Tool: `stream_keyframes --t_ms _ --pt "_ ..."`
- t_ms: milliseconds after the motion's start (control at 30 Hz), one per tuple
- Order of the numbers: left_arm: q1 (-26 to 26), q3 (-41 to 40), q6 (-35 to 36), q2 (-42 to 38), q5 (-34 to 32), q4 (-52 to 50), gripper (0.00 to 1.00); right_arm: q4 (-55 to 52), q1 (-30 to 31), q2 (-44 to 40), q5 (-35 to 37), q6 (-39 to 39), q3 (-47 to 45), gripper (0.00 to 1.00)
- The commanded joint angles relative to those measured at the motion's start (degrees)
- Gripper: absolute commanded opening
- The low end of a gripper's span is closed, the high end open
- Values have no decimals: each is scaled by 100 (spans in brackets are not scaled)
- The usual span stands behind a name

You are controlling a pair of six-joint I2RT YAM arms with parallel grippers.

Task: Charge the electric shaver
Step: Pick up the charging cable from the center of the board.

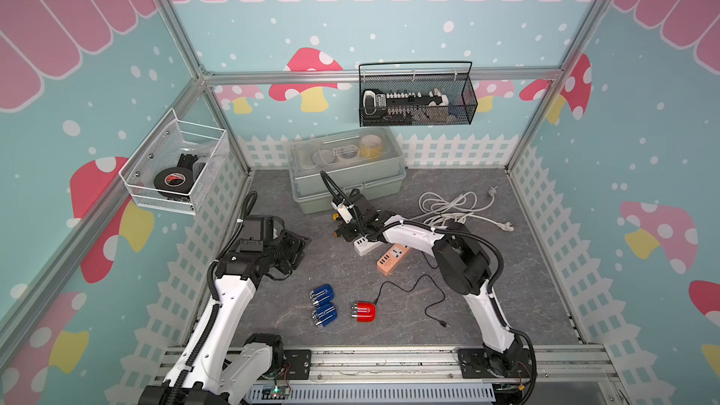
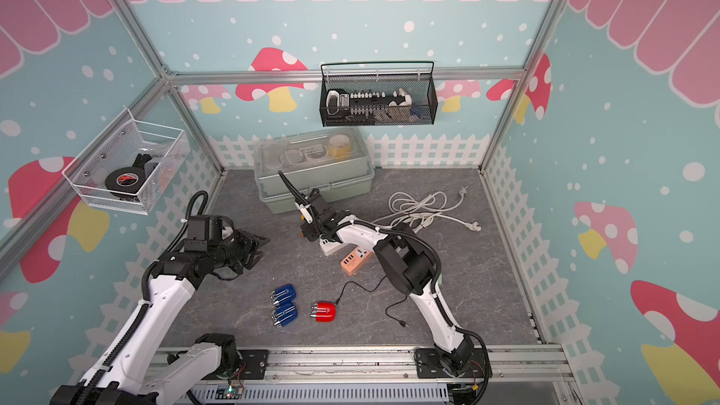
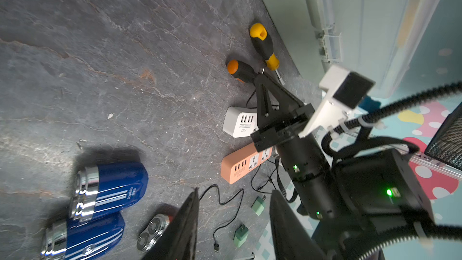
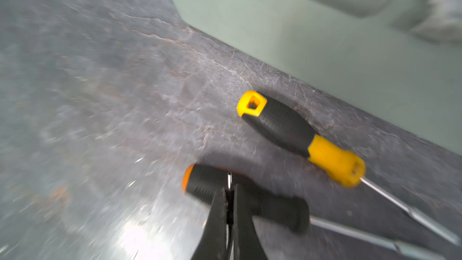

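Indoors: grey slate-look tabletop point(image 1: 526, 286), mushroom-print walls point(image 1: 389, 33); left end effector point(image 3: 235, 192) parted, empty; right end effector point(image 4: 229, 191) closed.

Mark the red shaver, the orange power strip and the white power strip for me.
red shaver point(image 1: 365, 311): a top view, middle of its red body.
orange power strip point(image 1: 390, 259): a top view, bare socket face.
white power strip point(image 3: 239, 121): left wrist view, end with the USB ports.

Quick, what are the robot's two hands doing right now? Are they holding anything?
Left hand: open, holding nothing.
Right hand: closed, pinching what looks like a small silver cable plug.
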Motion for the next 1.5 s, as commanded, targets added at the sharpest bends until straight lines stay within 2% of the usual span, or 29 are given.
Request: stream_keyframes --t_ms 0,133,300,567,700,867,1033,1333,1467 --pt "19 321 -127 197 187 -74 46 339 -60 -992 -758 -175 -494 0" --pt "-151 544 -361 569 459 -14 46 457 -279 -1849 -1900 109 -1277 0" --pt "-604 808 -340 1079 745 221 45 738 -764 -2569 -3674 1145 -2060 0" --pt "-801 885 -160 1369 1292 736 47 659 -1161 -3151 -5073 1661 -2768 0" --pt "-1152 998 -164 1801 1810 924 47 563 -1233 -3018 -5357 1701 -2823 0" --pt "-1346 1112 -162 2191 2112 916 46 435 -1284 -2705 -5616 1764 -2618 0" --pt "-1415 1275 -291 2373 2196 1002 45 -26 -1285 -2512 -5593 1490 -2409 0" --pt "-1523 1085 -611 2399 2211 1010 34 41 -1287 -2432 -5309 1500 -2363 0" --pt "-1536 1092 -679 2462 2170 1016 34 120 -1287 -2431 -5304 1546 -2372 0"
